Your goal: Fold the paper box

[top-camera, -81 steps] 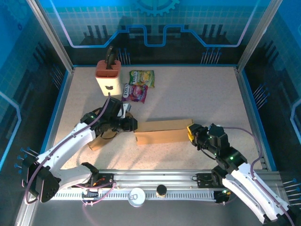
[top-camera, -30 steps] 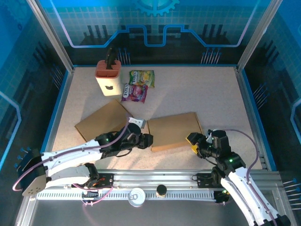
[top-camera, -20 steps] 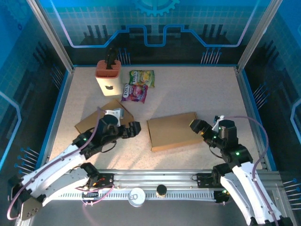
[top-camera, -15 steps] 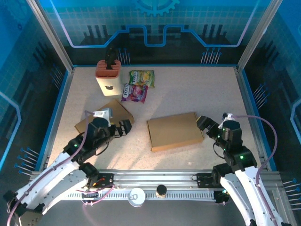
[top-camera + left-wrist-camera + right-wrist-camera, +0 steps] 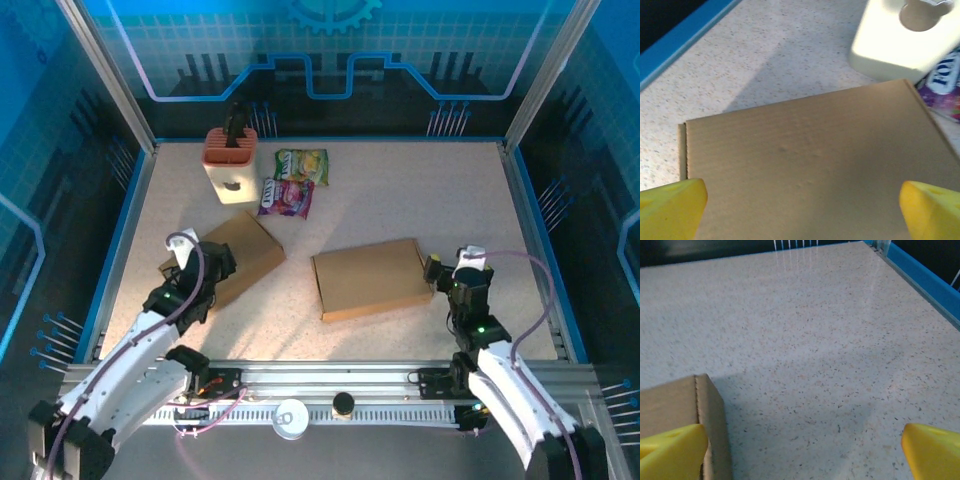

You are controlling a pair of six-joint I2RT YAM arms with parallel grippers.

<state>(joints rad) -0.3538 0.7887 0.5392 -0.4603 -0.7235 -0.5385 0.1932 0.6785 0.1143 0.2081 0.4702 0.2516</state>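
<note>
The paper box (image 5: pixel 370 278) lies closed on the counter (image 5: pixel 420 190), right of the cream holder (image 5: pixel 230 165) and nearer the arms. The left tool (image 5: pixel 802 209), spread wide, hangs over a second cardboard box (image 5: pixel 240 255) just in front of the holder. The right tool (image 5: pixel 802 452), also spread, sits farther right, at the box's end.

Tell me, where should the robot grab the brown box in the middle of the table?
The brown box lies flat and is too broad to pinch across its top. Its right edge is probably the best spot, coming in from the right. That edge shows a thin upright side a hand could close on, and the open right hand sits just beside it.
</note>
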